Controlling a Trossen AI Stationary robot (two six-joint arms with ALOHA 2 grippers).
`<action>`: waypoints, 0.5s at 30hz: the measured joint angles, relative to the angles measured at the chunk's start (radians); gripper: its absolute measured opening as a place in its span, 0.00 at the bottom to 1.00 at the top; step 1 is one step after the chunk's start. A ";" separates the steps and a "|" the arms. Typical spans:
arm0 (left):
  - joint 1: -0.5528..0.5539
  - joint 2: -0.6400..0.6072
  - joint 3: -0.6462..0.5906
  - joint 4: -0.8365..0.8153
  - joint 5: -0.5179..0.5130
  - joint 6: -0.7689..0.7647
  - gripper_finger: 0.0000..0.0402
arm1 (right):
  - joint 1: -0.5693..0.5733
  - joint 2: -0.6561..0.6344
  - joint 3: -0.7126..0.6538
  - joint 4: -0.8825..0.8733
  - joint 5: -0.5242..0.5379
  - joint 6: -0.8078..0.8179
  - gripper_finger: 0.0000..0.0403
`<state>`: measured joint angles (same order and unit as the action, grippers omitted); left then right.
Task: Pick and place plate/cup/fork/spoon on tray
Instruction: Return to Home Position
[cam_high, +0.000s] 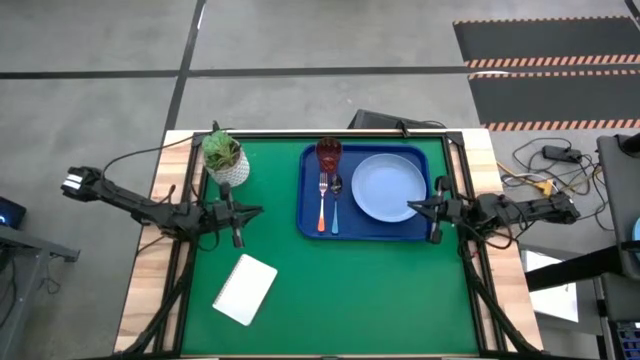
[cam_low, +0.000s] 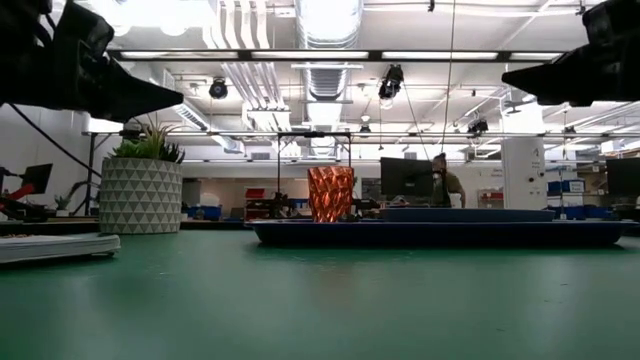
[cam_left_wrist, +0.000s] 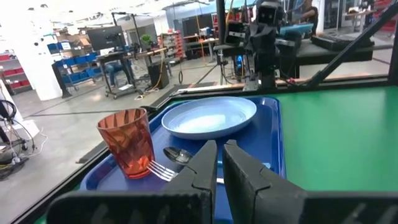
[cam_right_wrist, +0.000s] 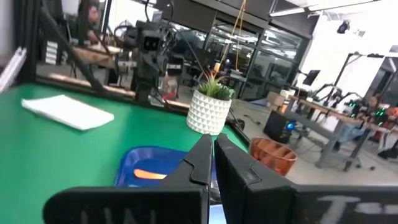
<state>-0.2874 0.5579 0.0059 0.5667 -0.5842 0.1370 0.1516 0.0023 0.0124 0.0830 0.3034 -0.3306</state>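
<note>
**Tableware set on tray, both arms drawn back**

Smooth green matting covers the worktop (cam_high: 330, 290) across the lower frame. At upper centre the dark-blue tray (cam_high: 310, 228), glossy plastic with rounded corners and a raised rim, holds the round light-blue plate (cam_high: 389, 187) on its right side. Left of it lie the teal-handled spoon (cam_high: 335, 205) and orange-handled fork (cam_high: 322, 204), side by side, with the faceted translucent red cup (cam_high: 329, 154) upright above them. Left gripper (cam_high: 256, 211) hovers level at centre-left, fingers shut, empty. Right gripper (cam_high: 412, 206) points at the tray's right edge, likewise shut and empty.
</note>
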 joint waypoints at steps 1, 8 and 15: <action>0.000 0.007 0.000 0.002 0.000 0.000 0.02 | 0.000 0.002 0.000 0.001 0.000 0.016 0.02; 0.000 0.028 -0.001 0.001 -0.115 0.001 0.02 | 0.000 0.002 0.000 0.000 0.036 0.051 0.02; 0.000 0.051 -0.002 0.000 -0.292 0.001 0.02 | 0.000 0.023 0.001 0.000 0.047 0.019 0.02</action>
<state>-0.2871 0.6092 0.0044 0.5667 -0.8764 0.1383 0.1516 0.0250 0.0132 0.0832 0.3500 -0.3119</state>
